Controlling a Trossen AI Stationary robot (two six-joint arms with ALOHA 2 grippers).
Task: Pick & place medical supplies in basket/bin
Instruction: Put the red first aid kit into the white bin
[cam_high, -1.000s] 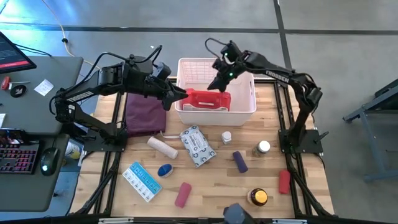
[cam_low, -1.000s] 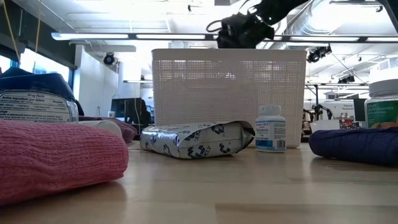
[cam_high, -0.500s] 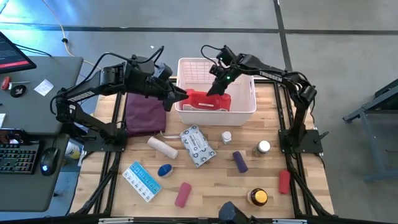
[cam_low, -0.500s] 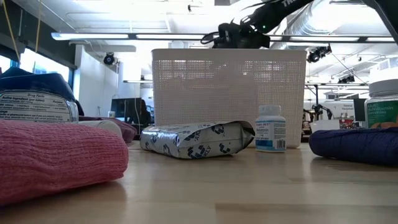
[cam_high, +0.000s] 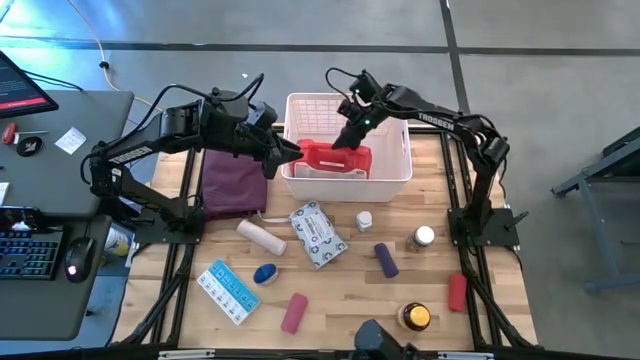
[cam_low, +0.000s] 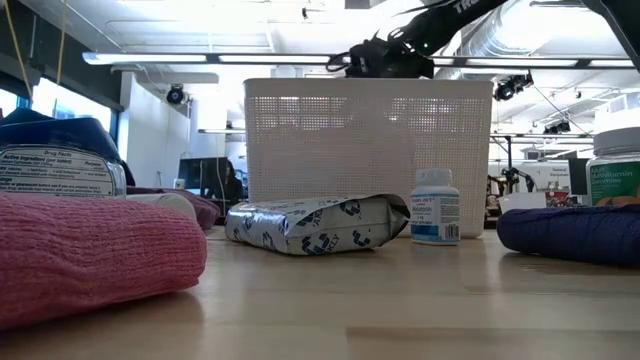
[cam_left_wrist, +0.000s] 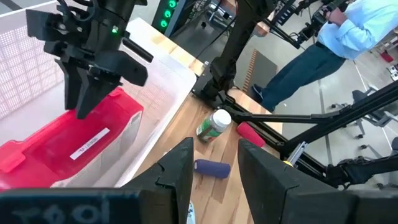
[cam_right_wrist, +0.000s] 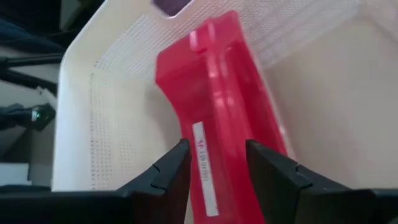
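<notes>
The red first-aid case (cam_high: 335, 160) stands tilted inside the white slotted basket (cam_high: 400, 178), along its near wall. My right gripper (cam_high: 350, 138) reaches down into the basket from above. It is open, one finger on each side of the case's upper narrow edge (cam_right_wrist: 217, 93). My left gripper (cam_high: 288, 152) hovers open at the basket's left wall, beside the case's left end, touching nothing. The left wrist view shows the case (cam_left_wrist: 68, 143) and my right gripper (cam_left_wrist: 87, 106) above it. The low view shows the basket's wall (cam_low: 370, 150) hiding the case. My right gripper comes from above, pointing down, with its fingers (cam_right_wrist: 177, 168) across the case's narrow labelled edge (cam_right_wrist: 202, 155). I cannot tell whether the fingers touch the case. The case rests inside the basket.
On the table near the basket lie a wipes packet (cam_high: 318, 234), beige roll (cam_high: 261, 236), small bottle (cam_high: 365, 219), purple roll (cam_high: 385, 260), jar (cam_high: 423, 238), blue-white box (cam_high: 228, 290), pink roll (cam_high: 294, 312), red roll (cam_high: 457, 291) and amber jar (cam_high: 415, 317). A maroon pouch (cam_high: 233, 180) lies left.
My right gripper has moved a little toward the table's left and down into the basket, onto the red case's upper edge. The case and my left gripper have stayed put.
</notes>
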